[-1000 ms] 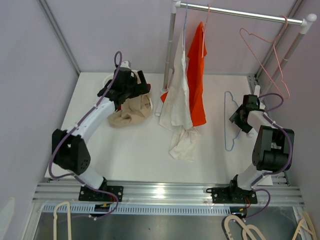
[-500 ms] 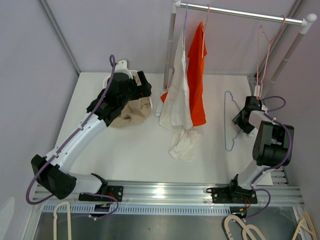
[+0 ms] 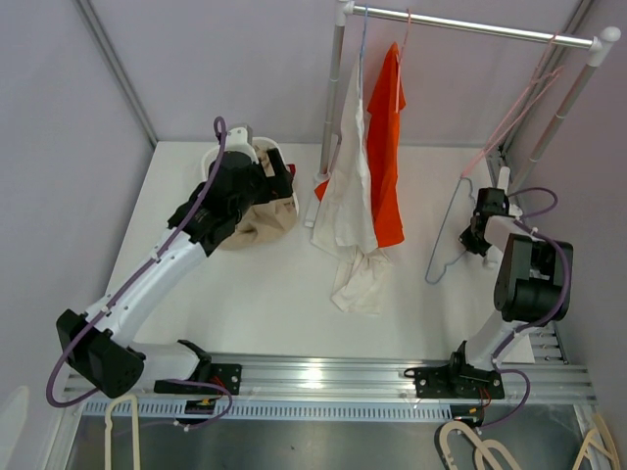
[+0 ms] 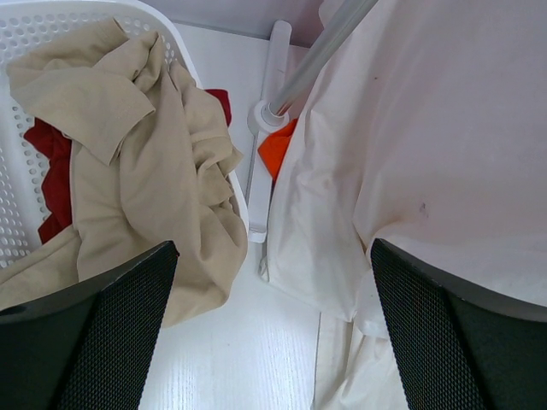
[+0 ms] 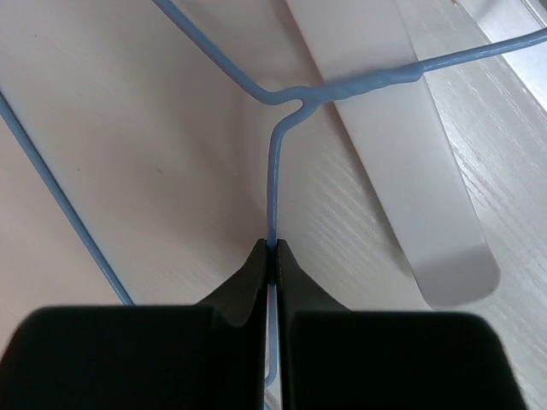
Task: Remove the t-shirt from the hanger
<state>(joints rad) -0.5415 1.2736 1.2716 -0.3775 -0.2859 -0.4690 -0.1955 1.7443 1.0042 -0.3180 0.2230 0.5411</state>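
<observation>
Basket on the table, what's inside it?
A crumpled beige garment fills the white basket and spills over its rim, with red cloth peeking out underneath. Anything deeper is covered by the beige one.

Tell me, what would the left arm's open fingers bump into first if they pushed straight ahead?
Probably the rack's white foot, on the table between the beige shirt and the cream t-shirt. The left arm's fingers point at that gap; depth is unclear, so the t-shirt's edge might brush first.

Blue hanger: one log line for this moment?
right fingers: shut on blue hanger, bare | left fingers: open, over beige shirt and basket | rail: white shirt, orange shirt hanging
</observation>
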